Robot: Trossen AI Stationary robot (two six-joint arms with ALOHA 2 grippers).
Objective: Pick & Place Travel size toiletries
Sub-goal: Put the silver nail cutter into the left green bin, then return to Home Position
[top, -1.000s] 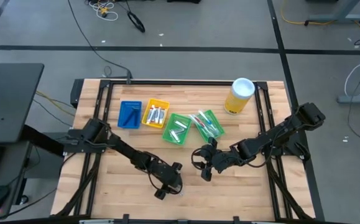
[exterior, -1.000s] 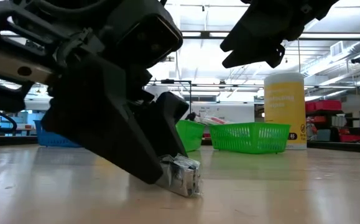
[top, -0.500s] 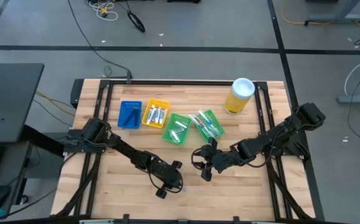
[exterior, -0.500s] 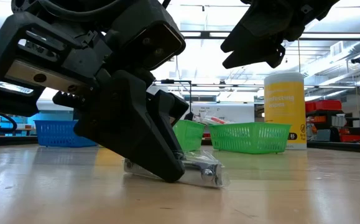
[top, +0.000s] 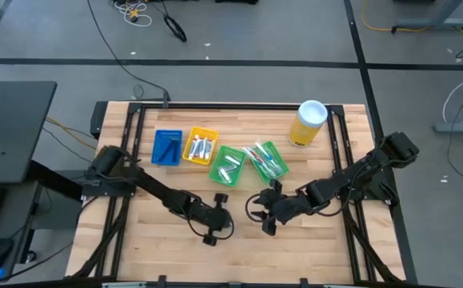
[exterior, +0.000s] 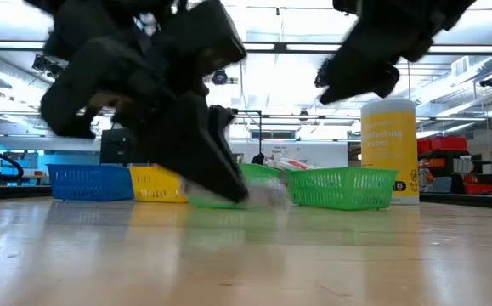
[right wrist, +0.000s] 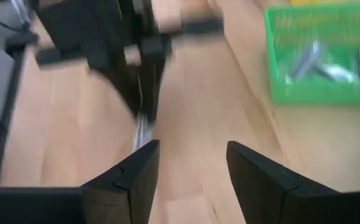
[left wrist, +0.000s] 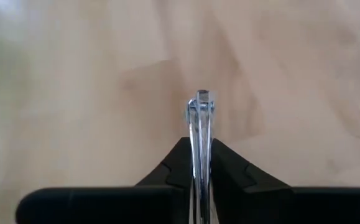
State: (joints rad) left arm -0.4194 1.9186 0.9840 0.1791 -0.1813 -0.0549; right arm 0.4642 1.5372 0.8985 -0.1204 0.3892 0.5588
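The left gripper [left wrist: 199, 158], raised just above the table's [top: 311, 240] front middle, is clenched on a thin clear-wrapped toiletry [left wrist: 200, 134] standing edge-on between its fingers (which kind cannot be told). The right gripper [right wrist: 189, 165] hovers nearby, jaws apart and empty. Carrying well likely means keeping the pinch firm and clearing the green bin's [exterior: 343, 189] rim before releasing. The yellow canister's [exterior: 390, 149] label reads as disinfecting wipes.

Bright overhead light, motion-blurred views
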